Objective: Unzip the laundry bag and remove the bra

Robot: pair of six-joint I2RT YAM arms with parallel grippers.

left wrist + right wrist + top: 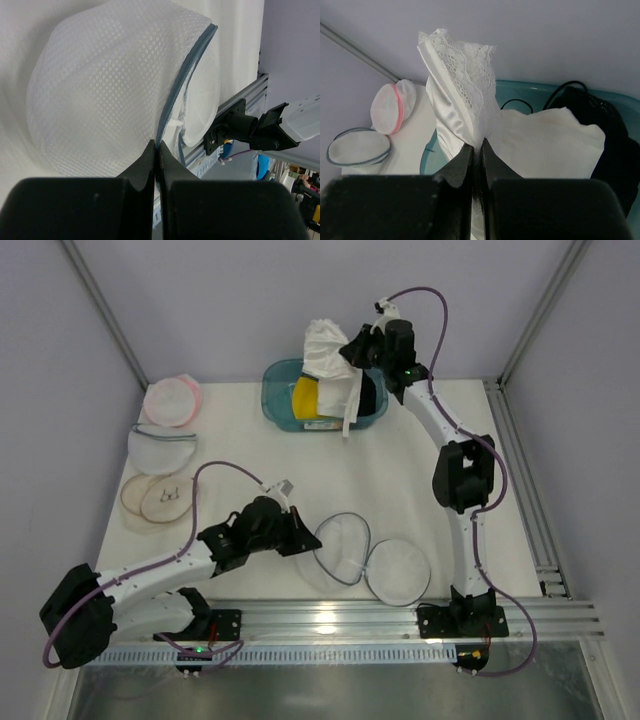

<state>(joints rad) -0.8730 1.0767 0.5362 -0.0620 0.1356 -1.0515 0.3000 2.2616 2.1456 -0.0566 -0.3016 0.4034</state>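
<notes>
The bra (460,85) is out of the laundry bag (398,570). It hangs from the right fingers (476,146), which are pressed together on a pinch of its satin and lace, above the teal bin (270,390) at the far side of the worktop (300,465). The bag lies at the near edge, unzipped, its two dome halves open side by side. The left fingers (157,150) are closed tight on its grey-blue zipper rim (185,75).

The step in hand looks like setting the bra down. To do it well, I judge the right arm should lower until the cloth rests on something before the fingers part. A white strap (349,410) trails across the bin's near wall and could snag or pull the garment over the edge. The left arm's hold on the rim needs no change, as both halves look empty from above.

Only the top view shows the whole layout: both arms, the open bag and a yellow garment (305,398) in the bin. The left wrist view shows what the arm hides from above, the exact bite on the zipper teeth. The right wrist view adds the lace edge, a smooth white pad (545,140) and a black garment (607,140) under the bra.
</notes>
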